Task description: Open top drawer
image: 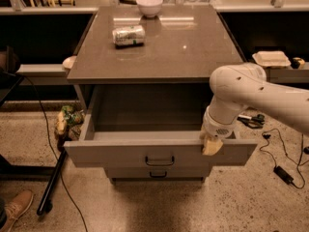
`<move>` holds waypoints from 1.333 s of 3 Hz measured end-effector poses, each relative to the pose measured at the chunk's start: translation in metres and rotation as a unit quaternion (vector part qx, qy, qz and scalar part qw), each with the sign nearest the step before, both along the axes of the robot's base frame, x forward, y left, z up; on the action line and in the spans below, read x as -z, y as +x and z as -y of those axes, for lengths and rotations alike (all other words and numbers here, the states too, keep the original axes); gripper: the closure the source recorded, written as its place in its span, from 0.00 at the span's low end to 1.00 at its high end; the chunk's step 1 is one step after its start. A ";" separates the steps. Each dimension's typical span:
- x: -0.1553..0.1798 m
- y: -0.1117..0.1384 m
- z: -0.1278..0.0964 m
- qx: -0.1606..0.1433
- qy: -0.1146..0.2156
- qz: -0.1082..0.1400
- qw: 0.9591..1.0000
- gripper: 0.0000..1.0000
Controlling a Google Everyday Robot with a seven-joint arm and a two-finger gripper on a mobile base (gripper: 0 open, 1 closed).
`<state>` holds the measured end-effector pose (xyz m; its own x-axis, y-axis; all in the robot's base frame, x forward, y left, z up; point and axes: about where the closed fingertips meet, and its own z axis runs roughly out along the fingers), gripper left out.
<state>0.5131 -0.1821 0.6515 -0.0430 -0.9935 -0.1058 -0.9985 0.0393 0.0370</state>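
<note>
The top drawer (120,153) sat directly beneath the tabletop (193,57) and stood pulled well out past the tabletop's front edge, its inside open to view and showing nothing in the part that could be seen. Its small dark loop handle (160,161) hung at the middle of the front panel. The tool (212,145) was below the tabletop's front right corner, resting against the upper edge of the drawer's front panel toward its right end; whether it was wide, narrow or clamped on the panel could not be told. The white arm (251,91) reached in from the right of the tabletop and bent down to the tool. Lower beneath the tabletop a narrower drawer (130,173) stayed pushed in, only its lower part and dark handle visible under the pulled-out one. On the tabletop a silver can (128,35) lay on its side toward the rear left, and a white bowl (149,5) stood upright at the rear edge, apart from the can. To the right of the tabletop, lower down, a pale clamshell box (271,58) rested on a ledge. A brown shoe (17,209) showed on the speckled floor well to the left of the tabletop.
</note>
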 end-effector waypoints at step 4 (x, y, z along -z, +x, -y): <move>0.000 0.000 0.000 0.000 0.000 0.000 1.000 0.13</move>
<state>0.5131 -0.1821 0.6510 -0.0430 -0.9935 -0.1058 -0.9985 0.0392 0.0371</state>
